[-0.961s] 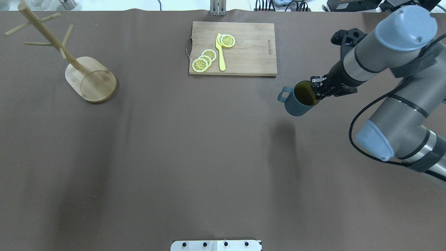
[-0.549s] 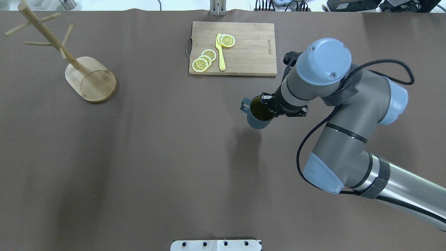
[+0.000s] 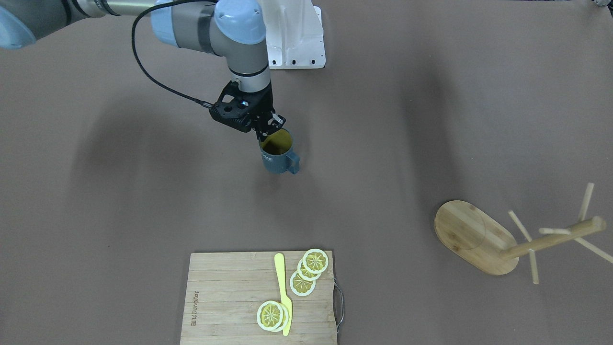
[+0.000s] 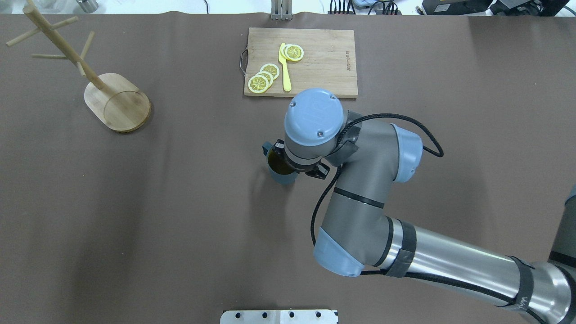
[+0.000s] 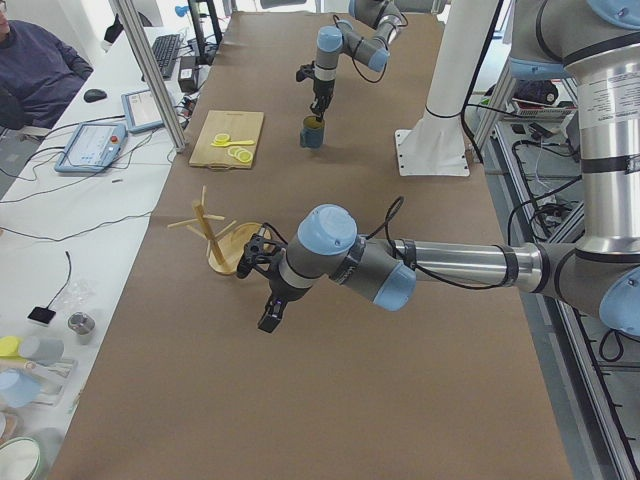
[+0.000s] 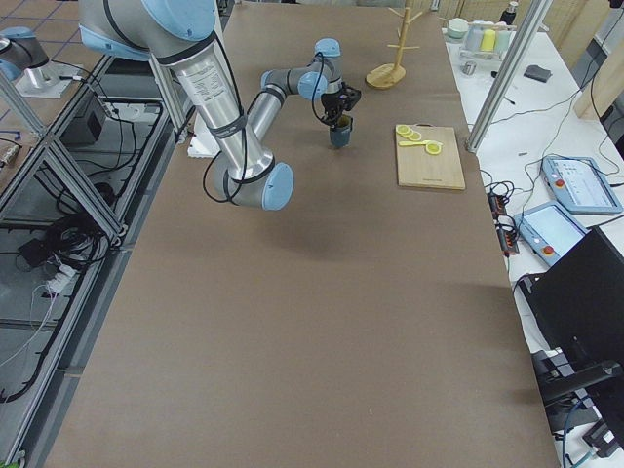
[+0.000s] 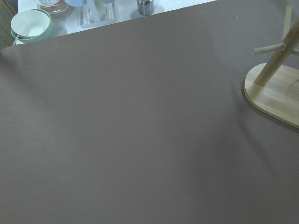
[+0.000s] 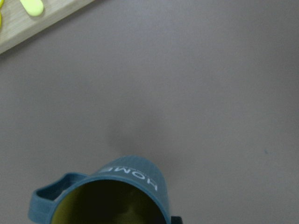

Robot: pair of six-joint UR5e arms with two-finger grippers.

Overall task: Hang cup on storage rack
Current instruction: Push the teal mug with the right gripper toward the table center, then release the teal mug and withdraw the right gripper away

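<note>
Right gripper (image 3: 272, 127) pinches the cup (image 3: 277, 160) by its rim mid-table, the rack (image 3: 469, 235) well apart at far left. The cup looks light, rigid, possibly slick. Whether the left gripper (image 5: 268, 318) is open or closed cannot be told.

The right gripper (image 3: 269, 132) is pointing down, clamping the cup (image 3: 278, 162) rim; the left gripper (image 5: 268, 320) is hovering high.

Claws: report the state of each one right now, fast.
Left claw: cannot tell; it shows only in the exterior left view.
Right claw: closed on the rim of the cup.
</note>
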